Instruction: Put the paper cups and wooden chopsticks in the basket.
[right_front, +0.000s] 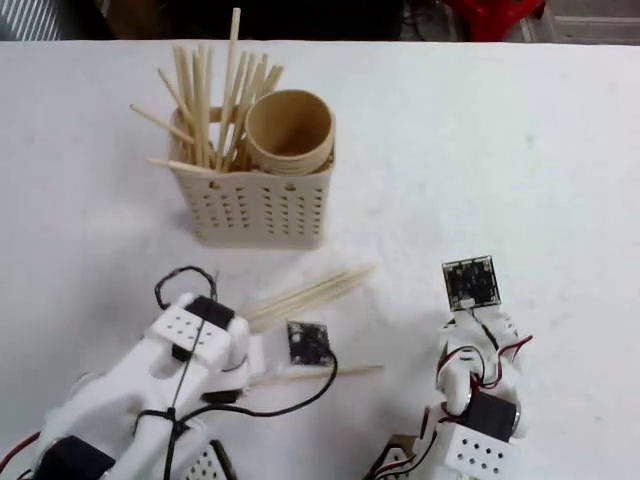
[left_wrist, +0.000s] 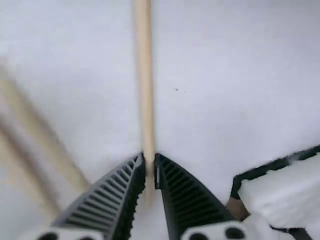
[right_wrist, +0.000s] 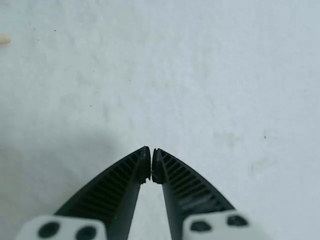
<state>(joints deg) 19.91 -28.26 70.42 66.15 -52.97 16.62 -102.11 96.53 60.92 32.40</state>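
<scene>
A cream perforated basket (right_front: 252, 205) stands at the back of the table, holding several wooden chopsticks (right_front: 205, 100) and stacked paper cups (right_front: 289, 130). In front of it a small bundle of chopsticks (right_front: 310, 290) lies on the table. One more chopstick (right_front: 350, 371) (left_wrist: 144, 85) lies nearer the front, and my left gripper (left_wrist: 150, 172) is shut on its end; the left arm (right_front: 180, 370) sits at the front left. My right gripper (right_wrist: 151, 165) is shut with nothing in it, low over bare table at the front right (right_front: 470, 330).
The white table (right_front: 480, 160) stretches open to the right of the basket. A chopstick tip (right_wrist: 4, 39) shows at the edge of the right wrist view. Blurred chopsticks (left_wrist: 30, 135) lie beside my left gripper. Black cables (right_front: 180, 280) loop off the left arm.
</scene>
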